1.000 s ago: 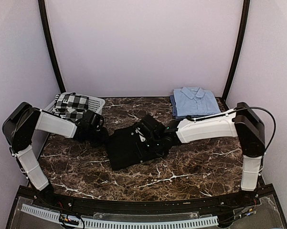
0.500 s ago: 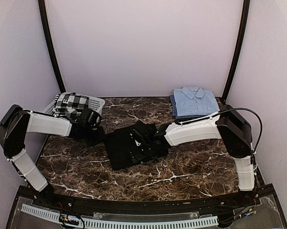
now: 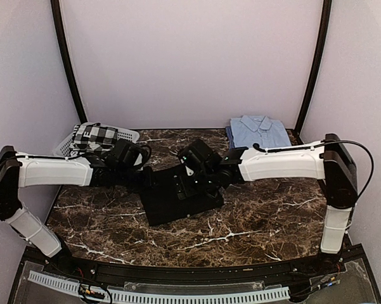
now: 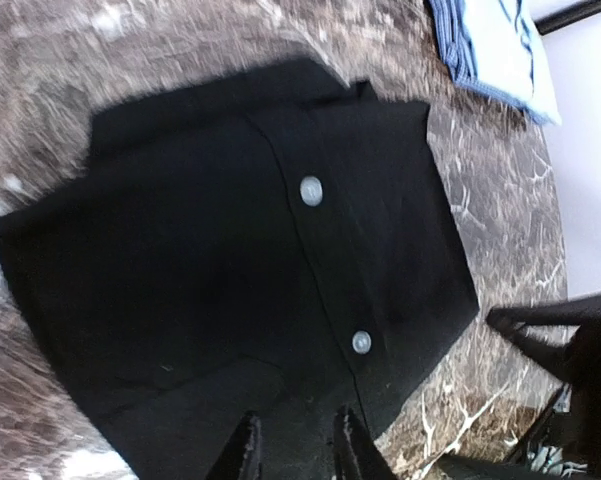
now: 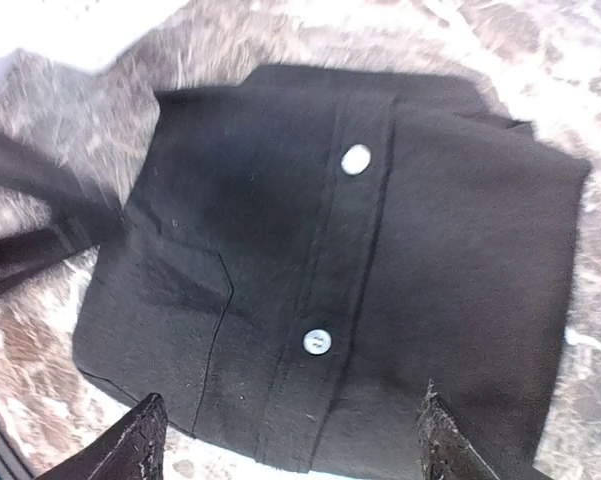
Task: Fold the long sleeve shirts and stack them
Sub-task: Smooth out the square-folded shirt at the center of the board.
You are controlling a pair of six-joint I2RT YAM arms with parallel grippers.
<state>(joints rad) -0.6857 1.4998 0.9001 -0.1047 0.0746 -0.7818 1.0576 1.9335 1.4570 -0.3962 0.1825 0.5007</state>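
A black long sleeve shirt [image 3: 180,197] lies folded, buttons up, in the middle of the marble table [image 3: 260,215]. A light blue long sleeve shirt [image 3: 260,133] lies folded at the back right, and its edge also shows in the left wrist view [image 4: 492,45]. My left gripper [image 3: 153,179] hovers at the black shirt's left edge. Its jaws [image 4: 296,455] stand a narrow gap apart over the black shirt [image 4: 230,250], with nothing between them. My right gripper [image 3: 190,177] hangs over the shirt's far part. It is wide open [image 5: 292,450] above the button placket [image 5: 320,340].
A white basket [image 3: 128,135] with a black-and-white checked cloth [image 3: 94,138] stands at the back left. Black frame posts [image 3: 314,63] and pale walls close in the table. The right arm [image 4: 570,340] shows at the right of the left wrist view.
Both grippers have opened and let go of the black shirt, the right one wider. Both arms have risen, and the shirt stays folded flat.
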